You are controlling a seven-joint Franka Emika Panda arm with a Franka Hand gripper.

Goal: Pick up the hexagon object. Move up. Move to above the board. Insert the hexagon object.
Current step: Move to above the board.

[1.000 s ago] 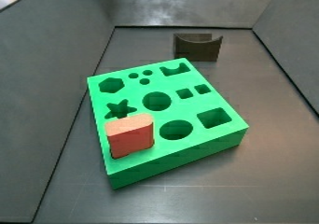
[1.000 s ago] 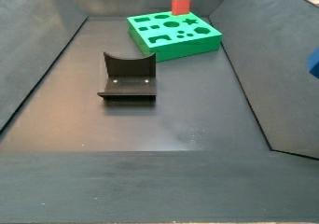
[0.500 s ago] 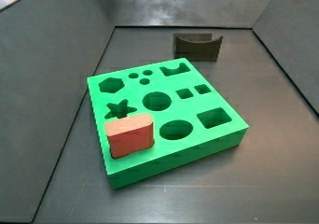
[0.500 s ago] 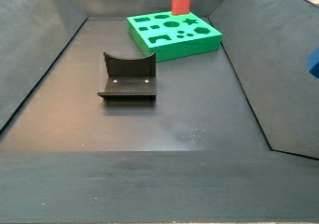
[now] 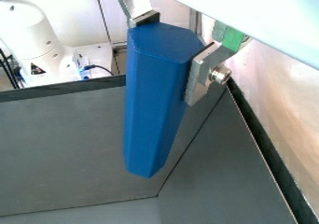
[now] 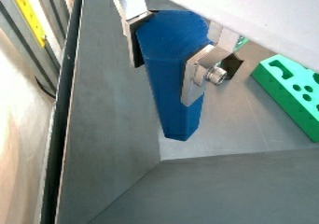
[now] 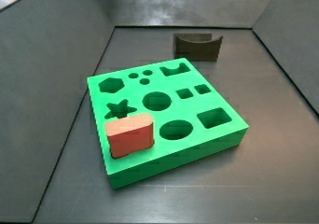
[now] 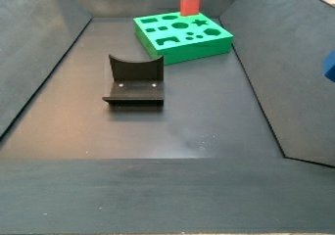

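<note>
- My gripper hangs above the dark floor, near a wall.
- My silver fingers clamp the hexagon object near its upper end.
- The blue peg hangs upright, clear of the floor.

Robot lab, dark walled test bin, white robot base

My gripper, up off the floor, clamps the hexagon object, matt smooth blue plastic, between bare brushed-metal fingers. The board looks like smooth matt green plastic; the red block dull; the floor dark with faint sheen.
</note>
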